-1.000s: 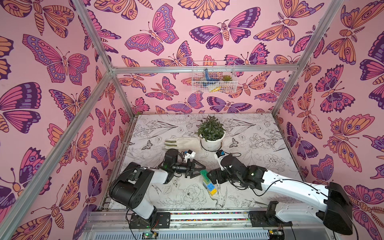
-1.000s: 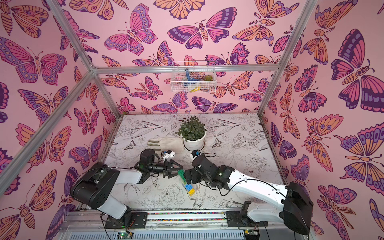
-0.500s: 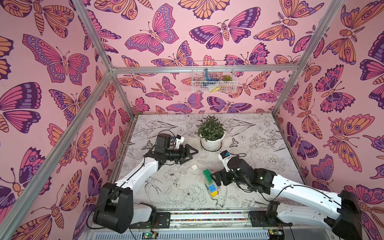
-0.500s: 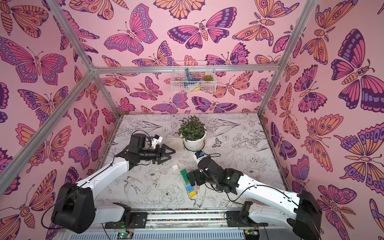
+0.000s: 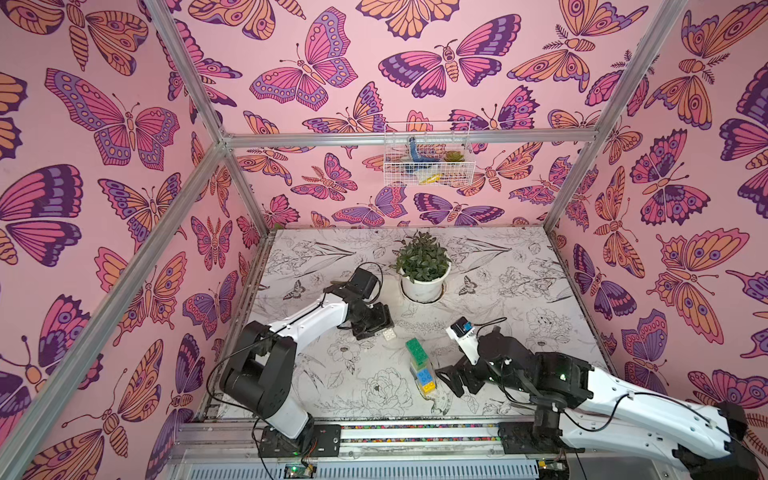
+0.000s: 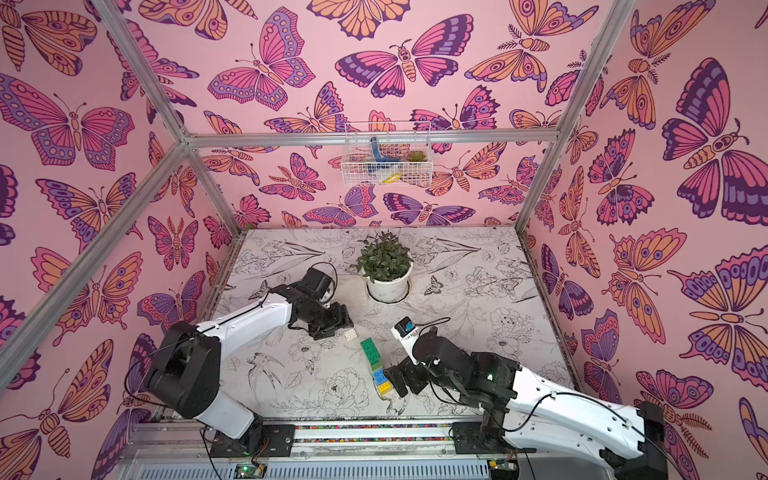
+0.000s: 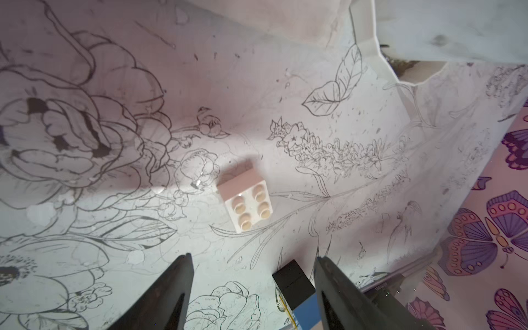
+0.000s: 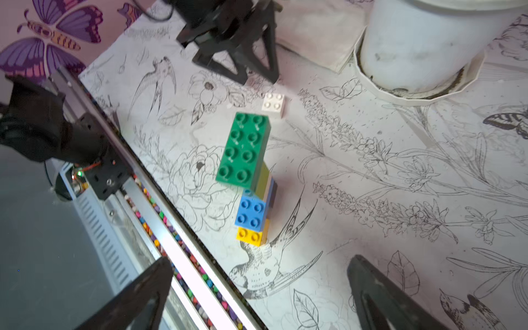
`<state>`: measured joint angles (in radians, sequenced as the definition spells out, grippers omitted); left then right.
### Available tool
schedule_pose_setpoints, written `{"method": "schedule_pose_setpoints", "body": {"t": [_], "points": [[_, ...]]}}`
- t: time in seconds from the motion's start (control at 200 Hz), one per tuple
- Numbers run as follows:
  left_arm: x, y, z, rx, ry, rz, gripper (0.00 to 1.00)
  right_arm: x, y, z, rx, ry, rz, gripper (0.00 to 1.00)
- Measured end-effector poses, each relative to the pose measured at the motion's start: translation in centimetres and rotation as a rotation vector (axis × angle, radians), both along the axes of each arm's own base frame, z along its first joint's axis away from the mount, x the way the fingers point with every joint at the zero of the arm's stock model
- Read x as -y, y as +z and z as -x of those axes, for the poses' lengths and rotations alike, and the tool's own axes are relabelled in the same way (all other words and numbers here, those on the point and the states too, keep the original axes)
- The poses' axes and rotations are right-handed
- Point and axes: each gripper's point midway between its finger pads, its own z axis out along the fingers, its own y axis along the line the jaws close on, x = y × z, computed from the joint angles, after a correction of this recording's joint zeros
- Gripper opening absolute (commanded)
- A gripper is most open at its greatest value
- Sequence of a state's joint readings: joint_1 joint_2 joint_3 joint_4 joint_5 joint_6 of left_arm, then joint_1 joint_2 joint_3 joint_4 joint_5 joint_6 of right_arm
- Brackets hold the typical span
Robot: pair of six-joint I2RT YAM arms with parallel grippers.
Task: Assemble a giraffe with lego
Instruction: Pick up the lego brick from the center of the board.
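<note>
The giraffe (image 5: 420, 368) stands upright near the table's front, with a dark green brick on top, then lime, white, blue and yellow below; it also shows in a top view (image 6: 375, 365) and the right wrist view (image 8: 248, 171). Its black leg (image 7: 294, 281) shows low between my left fingers. A loose white lego brick (image 5: 389, 334) (image 6: 350, 333) (image 7: 247, 204) (image 8: 273, 102) lies studs up just behind it. My left gripper (image 5: 370, 331) (image 7: 253, 257) is open and empty, right beside the white brick. My right gripper (image 5: 452, 380) (image 8: 260, 260) is wide open and empty, just right of the giraffe's base.
A potted plant (image 5: 423, 266) in a white pot stands at mid-table behind the bricks, beside a beige cloth (image 8: 314, 34). A wire basket (image 5: 426, 160) hangs on the back wall. The front rail (image 5: 415, 432) runs close to the giraffe.
Both grippers have left the giraffe. My left arm swung up and back, then came down beside the white brick now lying on the table. My right gripper opened and drew back to the right.
</note>
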<state>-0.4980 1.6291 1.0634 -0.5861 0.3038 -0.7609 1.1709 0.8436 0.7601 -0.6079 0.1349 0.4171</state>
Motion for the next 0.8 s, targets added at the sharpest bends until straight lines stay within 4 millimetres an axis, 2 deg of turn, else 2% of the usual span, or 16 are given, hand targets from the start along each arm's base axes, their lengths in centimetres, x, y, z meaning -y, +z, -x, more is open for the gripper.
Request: {"method": "schedule_pose_setpoints", "body": {"t": [0.135, 0.275, 0.571, 0.716, 0.801], "points": [[0.5, -0.5, -1.5, 0.012, 0.008, -0.072, 0.72, 0.1, -1.3, 1.3, 0.006, 0.044, 0.079, 0.99], [0.9, -1.8, -1.8, -0.006, -0.003, -0.137, 0.72, 0.2, -1.7, 1.3, 0.027, 0.03, 0.098, 0.99], [1.1, -4.9, 0.0, -0.074, -0.052, -0.244, 0.66, 2.3, -2.3, 0.5, 0.056, -0.087, 0.031, 0.99], [1.5, -5.0, 0.5, -0.073, -0.076, -0.274, 0.64, 2.6, -2.4, 0.0, 0.069, -0.118, 0.045, 0.99], [1.7, -5.0, 0.8, -0.069, -0.084, -0.282, 0.58, 2.8, -2.4, -0.2, 0.078, -0.133, 0.051, 0.99]]}}
